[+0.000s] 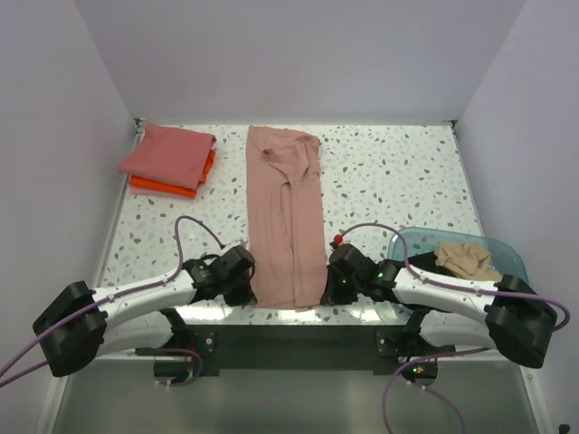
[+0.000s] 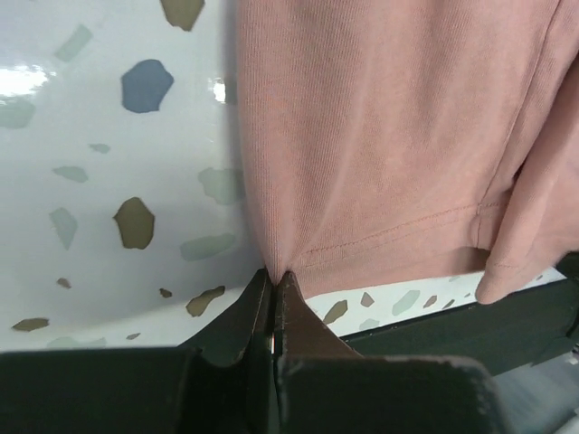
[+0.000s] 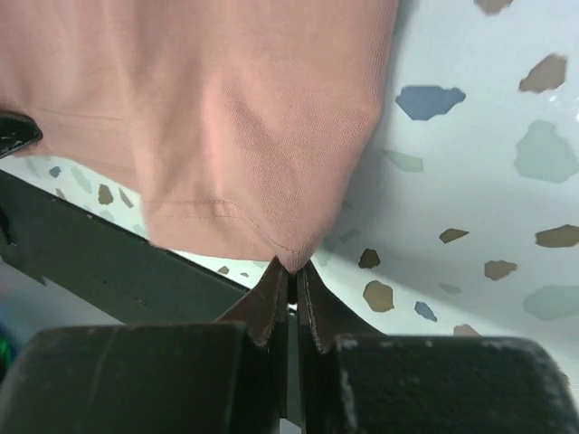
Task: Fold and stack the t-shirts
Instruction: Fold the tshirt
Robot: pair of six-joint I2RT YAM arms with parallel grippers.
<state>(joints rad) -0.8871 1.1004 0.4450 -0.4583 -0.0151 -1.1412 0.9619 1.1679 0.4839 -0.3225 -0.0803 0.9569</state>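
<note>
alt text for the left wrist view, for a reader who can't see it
The left hand is shut on a hem corner of the dusty pink t-shirt, which lies on the speckled white table. The table's near edge shows at lower right.
</note>
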